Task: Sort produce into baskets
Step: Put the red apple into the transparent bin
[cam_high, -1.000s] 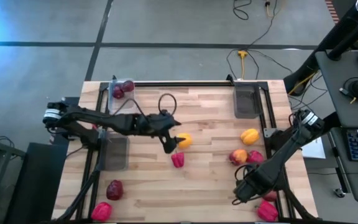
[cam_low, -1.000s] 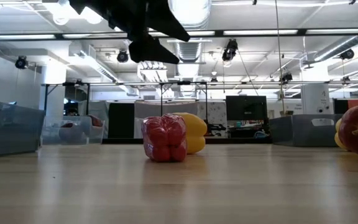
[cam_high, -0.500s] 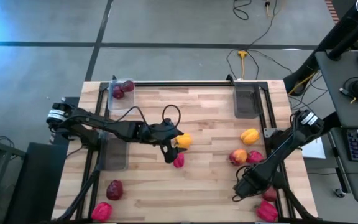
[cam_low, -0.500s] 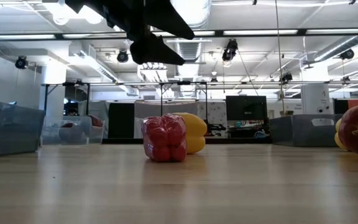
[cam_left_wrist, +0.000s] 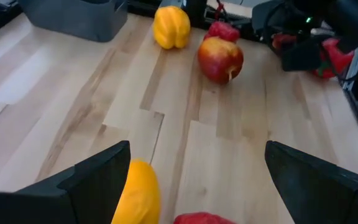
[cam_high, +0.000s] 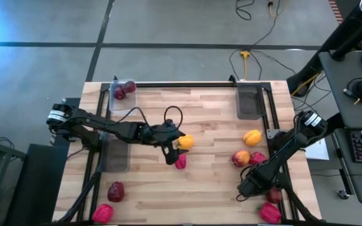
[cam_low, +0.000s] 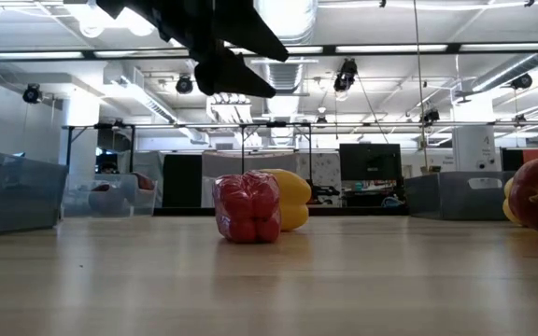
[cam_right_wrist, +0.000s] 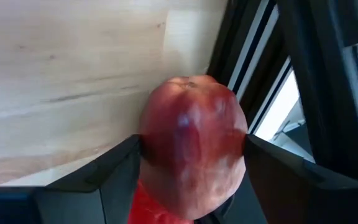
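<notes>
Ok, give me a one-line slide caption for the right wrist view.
Right gripper fingers closed on a red apple at the table edge.

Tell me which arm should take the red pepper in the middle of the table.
Left. The left gripper hangs open right above the red pepper; the right gripper is across the table, closed on a dark red fruit.

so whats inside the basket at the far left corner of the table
Two dark maroon round pieces lie in that basket, close together. From above nothing else shows in it; anything beneath them is covered.
</notes>
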